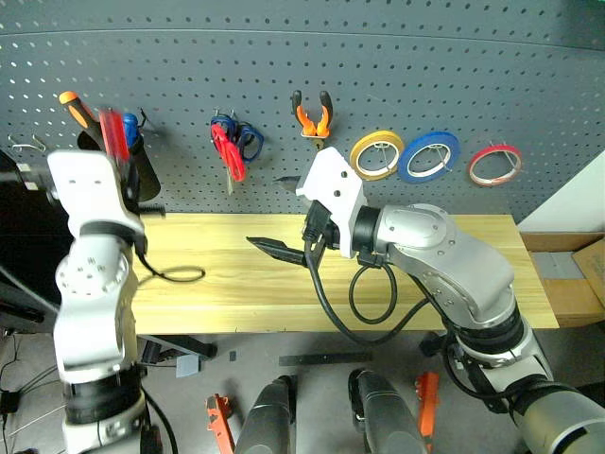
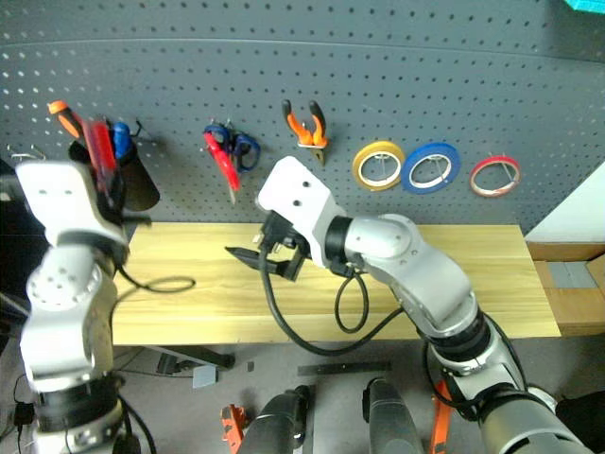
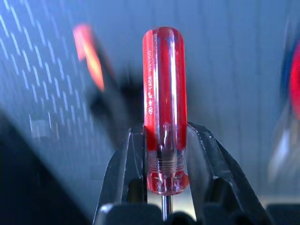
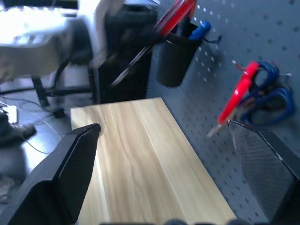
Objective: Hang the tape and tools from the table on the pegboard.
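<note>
Red screwdriver point(image 1: 114, 134) held up at the pegboard point(image 1: 378, 76), handle upward.

Eye views: at upper left the left gripper point(image 1: 118, 161) holds the screwdriver with its long axis near upright, tilted slightly, handle end up, beside the black cup point(image 1: 132, 165) with an orange-handled screwdriver point(image 1: 76, 109). Mid-frame, the right gripper point(image 1: 284, 251) hangs over the table point(image 1: 236, 274), jaws spread and empty. Blue-handled scissors point(image 1: 227, 151), pliers point(image 1: 312, 118) and red tape point(image 1: 495, 165) hang on the board.
Left wrist view: jaws clamp the handle's lower end; the handle stands straight up the frame, steel shaft point(image 3: 164, 212) pointing down between them.
Right wrist view: the two fingers point(image 4: 70, 173) stand wide apart over the bare table, scissors at right.
</note>
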